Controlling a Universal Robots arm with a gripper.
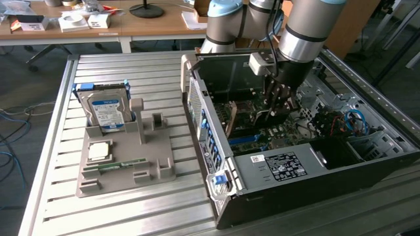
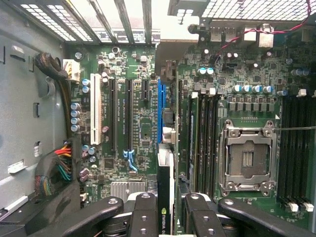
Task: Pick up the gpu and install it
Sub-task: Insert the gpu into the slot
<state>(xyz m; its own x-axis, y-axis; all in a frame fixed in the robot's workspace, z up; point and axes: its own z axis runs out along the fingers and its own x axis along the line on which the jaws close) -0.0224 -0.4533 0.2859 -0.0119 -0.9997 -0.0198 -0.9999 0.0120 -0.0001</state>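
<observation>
- Workroom with wooden desks [image 1: 151, 27] at the back, cluttered with small boxes and a black lamp foot.
- Tabletop [image 1: 118, 206]: ribbed bare metal, carrying a holder and a computer case.
- Holder [image 1: 157, 169]: grey moulded tray near the tabletop edge on the exterior view's left.
- Hard drive [image 1: 108, 110]: silver with a blue label, standing upright in the holder's far end.
- Processor chip [image 1: 98, 151]: square, lying flat in the holder just in front of the hard drive.
- Memory stick [image 1: 121, 164]: slim and green, standing on its long edge beside the chip toward the holder's near end.
- Computer case [image 1: 295, 169]: black, lying on its side with the panel off, along the tabletop edge on the exterior view's right.
- Mainboard [image 2: 138, 123]: green, on the case floor, with an empty processor socket [image 2: 247, 158], a long blue slot [image 2: 160, 108] and a bundle of coloured wires [image 2: 61, 163].
- Arm [image 1: 308, 34]: grey and silver, reaching down into the open case.
- Jaws: pinching the graphics card from both sides, black fingers [image 2: 143, 217] flat against it.
- Graphics card [image 2: 165, 187]: held edge-on inside the case over the mainboard, in line with the blue slot; whether it touches the slot cannot be told.
</observation>
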